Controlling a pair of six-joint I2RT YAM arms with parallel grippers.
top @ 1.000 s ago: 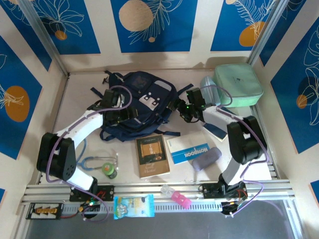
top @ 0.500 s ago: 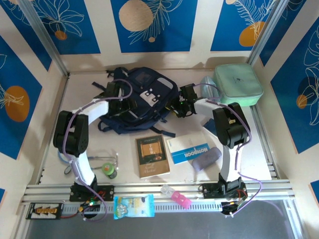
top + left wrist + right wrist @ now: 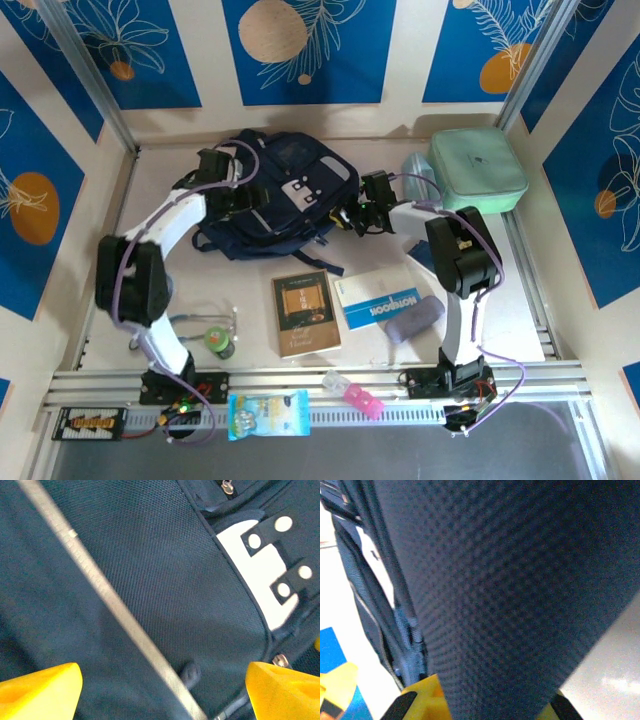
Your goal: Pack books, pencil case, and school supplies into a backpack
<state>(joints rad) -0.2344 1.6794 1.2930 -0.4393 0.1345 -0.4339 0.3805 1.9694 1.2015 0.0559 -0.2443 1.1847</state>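
Yellow-tipped, the left gripper (image 3: 162, 692) hangs over the navy mesh at the left side of the backpack (image 3: 290, 185), its fingers spread wide and gripping nothing. The backpack lies at the far middle of the table (image 3: 250, 290). On the near side of it the brown book (image 3: 305, 312) lies flat. The right gripper (image 3: 352, 215) sits at the backpack's right edge, its fingers pinched narrow on the fabric. Just right of the brown book lies the NOTEBOOK book (image 3: 385, 303).
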